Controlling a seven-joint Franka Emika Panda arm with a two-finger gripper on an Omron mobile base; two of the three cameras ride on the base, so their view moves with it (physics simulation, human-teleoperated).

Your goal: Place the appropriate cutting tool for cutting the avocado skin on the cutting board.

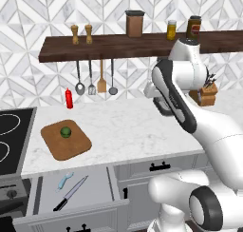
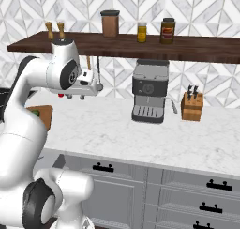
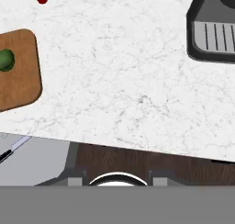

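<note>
The knife (image 1: 71,194) lies in the open drawer (image 1: 95,188) below the counter (image 1: 128,126), beside a blue peeler (image 1: 65,180); its black handle points toward the drawer's front and its blade toward the counter. In the hand view it shows at the left edge (image 3: 13,147). The board (image 1: 66,145) lies on the counter near the stove (image 1: 12,131), with the avocado (image 1: 65,131) on it.

The arm is raised above the middle of the counter, and the hand camera looks down at bare marble, with the coffee machine (image 3: 213,30) at the upper right. I cannot tell how far the fingers are open — they are not clearly seen — and I judge that they hold nothing, since the knife is in the drawer.

So the task seems to be at its beginning: the reach for the knife is not yet made. The next move calls for going left and down into the drawer, and closing on the black handle — not on the peeler beside it.
</note>
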